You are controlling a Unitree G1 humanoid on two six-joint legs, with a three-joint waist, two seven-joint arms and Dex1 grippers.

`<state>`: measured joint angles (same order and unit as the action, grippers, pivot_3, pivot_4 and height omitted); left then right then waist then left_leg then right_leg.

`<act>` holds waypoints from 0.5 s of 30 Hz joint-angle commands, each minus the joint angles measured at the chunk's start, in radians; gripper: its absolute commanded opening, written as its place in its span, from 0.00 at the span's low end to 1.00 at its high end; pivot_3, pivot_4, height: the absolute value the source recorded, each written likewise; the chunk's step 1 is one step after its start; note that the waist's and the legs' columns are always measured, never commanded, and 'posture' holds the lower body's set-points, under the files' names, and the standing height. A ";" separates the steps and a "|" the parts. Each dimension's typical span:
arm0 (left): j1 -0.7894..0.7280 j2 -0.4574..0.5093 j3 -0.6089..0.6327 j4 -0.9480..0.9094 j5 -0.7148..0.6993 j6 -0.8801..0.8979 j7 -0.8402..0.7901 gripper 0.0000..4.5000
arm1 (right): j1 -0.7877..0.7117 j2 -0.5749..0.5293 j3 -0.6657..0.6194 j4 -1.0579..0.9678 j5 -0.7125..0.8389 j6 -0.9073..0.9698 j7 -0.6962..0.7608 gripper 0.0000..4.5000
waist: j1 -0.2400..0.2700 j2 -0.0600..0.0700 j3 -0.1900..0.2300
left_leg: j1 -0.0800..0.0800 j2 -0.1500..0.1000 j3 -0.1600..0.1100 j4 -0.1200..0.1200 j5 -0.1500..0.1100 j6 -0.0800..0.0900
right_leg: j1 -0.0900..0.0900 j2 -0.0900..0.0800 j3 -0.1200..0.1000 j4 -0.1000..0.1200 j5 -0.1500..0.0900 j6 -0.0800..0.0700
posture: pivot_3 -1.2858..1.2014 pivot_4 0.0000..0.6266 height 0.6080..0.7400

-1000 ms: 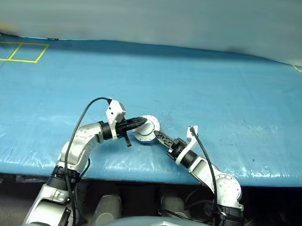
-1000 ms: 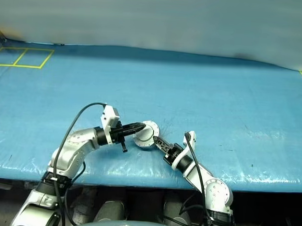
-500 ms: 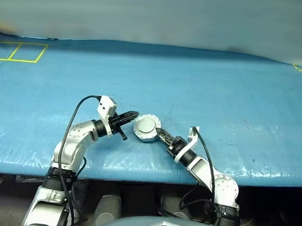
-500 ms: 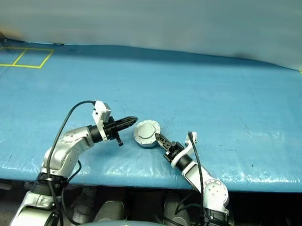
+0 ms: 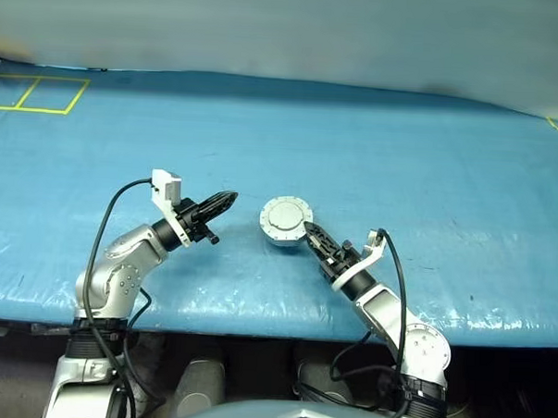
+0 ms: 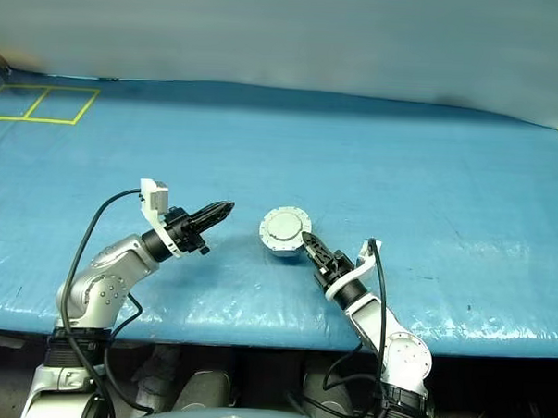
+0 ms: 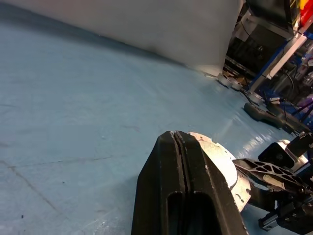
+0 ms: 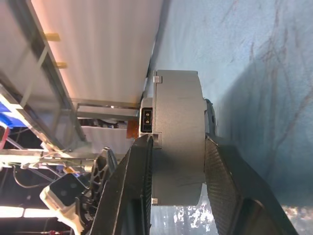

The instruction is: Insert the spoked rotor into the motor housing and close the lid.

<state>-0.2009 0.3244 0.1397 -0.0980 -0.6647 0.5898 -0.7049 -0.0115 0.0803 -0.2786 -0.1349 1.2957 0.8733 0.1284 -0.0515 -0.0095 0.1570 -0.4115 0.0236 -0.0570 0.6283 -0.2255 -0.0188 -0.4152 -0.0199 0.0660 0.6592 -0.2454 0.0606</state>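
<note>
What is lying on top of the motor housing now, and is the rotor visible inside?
The lid covers the motor housing, plain pale face up. The right gripper grips the closed assembly by its top and bottom faces. Whatever is inside is hidden.

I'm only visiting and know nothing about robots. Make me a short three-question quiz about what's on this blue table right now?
1. True or false: the left gripper is shut and holds nothing.
2. What does the right gripper clamp? A) a cable B) the closed grey motor assembly C) nothing
3. Fill in: the yellow taped squares lie at the blue table's far ____ corner, seen from the robot's side.

Key: 1 true; 2 B; 3 left.
</note>
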 commanded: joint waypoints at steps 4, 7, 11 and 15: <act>0.070 -0.044 0.060 -0.048 -0.173 0.106 0.007 0.21 | -0.047 0.033 0.066 -0.123 0.098 -0.013 0.029 0.27 | -0.002 0.000 0.000 | 0.000 0.000 0.000 0.000 0.000 0.000 | 0.000 0.000 0.000 0.000 0.000 0.000 | 0.52 0.24 1.00; 0.085 -0.069 0.090 -0.046 -0.241 0.136 0.021 0.42 | -0.061 0.026 0.080 -0.141 0.124 -0.020 0.020 0.27 | -0.001 0.000 0.001 | 0.000 0.000 -0.001 0.001 0.000 0.000 | 0.000 0.000 -0.001 0.000 0.000 0.000 | 0.52 0.24 1.00; 0.102 -0.094 0.090 -0.044 -0.255 0.126 0.044 0.73 | -0.077 -0.006 0.117 -0.174 0.143 0.001 0.042 0.27 | -0.001 0.000 0.001 | 0.000 0.000 -0.001 0.002 0.000 0.000 | 0.001 0.000 -0.001 0.000 0.000 0.000 | 0.52 0.24 1.00; 0.105 -0.113 0.078 -0.084 -0.288 0.126 0.035 1.00 | -0.072 -0.018 0.135 -0.183 0.153 0.007 0.033 0.27 | 0.001 0.000 0.001 | 0.000 0.000 -0.001 0.001 0.000 0.000 | 0.001 0.000 -0.001 0.000 0.001 -0.001 | 0.52 0.24 1.00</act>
<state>-0.0869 0.2228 0.2266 -0.1111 -0.9169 0.7169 -0.6570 -0.0649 0.0610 -0.1827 -0.2564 1.3993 0.8730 0.1327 -0.0502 -0.0095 0.1575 -0.4118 0.0232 -0.0579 0.6298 -0.2254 -0.0189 -0.4146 -0.0201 0.0651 0.6594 -0.2444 0.0591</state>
